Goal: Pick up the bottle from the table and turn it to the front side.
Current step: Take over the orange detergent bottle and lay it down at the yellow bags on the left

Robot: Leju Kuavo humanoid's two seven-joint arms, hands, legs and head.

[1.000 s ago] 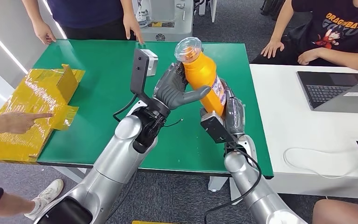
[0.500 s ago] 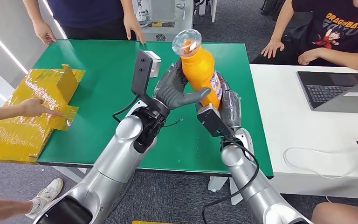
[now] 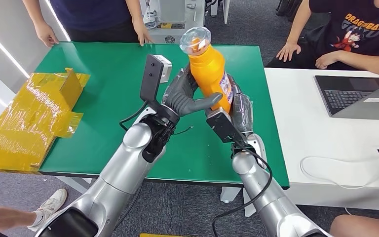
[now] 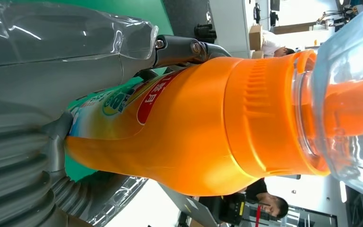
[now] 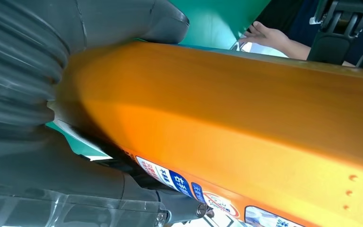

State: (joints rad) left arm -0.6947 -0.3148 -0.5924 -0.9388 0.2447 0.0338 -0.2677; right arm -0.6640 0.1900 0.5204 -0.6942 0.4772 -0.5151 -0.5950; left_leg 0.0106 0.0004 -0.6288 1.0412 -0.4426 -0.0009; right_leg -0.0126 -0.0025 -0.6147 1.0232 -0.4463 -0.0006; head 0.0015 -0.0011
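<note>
Head view: the orange bottle (image 3: 211, 74) is held off the green worktop (image 3: 103, 89), tilted, clear cap uppermost. The left hand (image 3: 185, 94) grips its body, thumb across the front; the right hand (image 3: 239, 111) grips its lower part from behind.

Left wrist view: the left hand (image 4: 33, 146) closes around the bottle (image 4: 203, 132), label partly showing.

Right wrist view: the right hand (image 5: 33, 94) presses against the bottle (image 5: 227, 123).

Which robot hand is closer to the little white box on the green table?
Left. The left hand grips the orange bottle just beside the white box; the right hand holds the bottle's far side, farther from the box.
</note>
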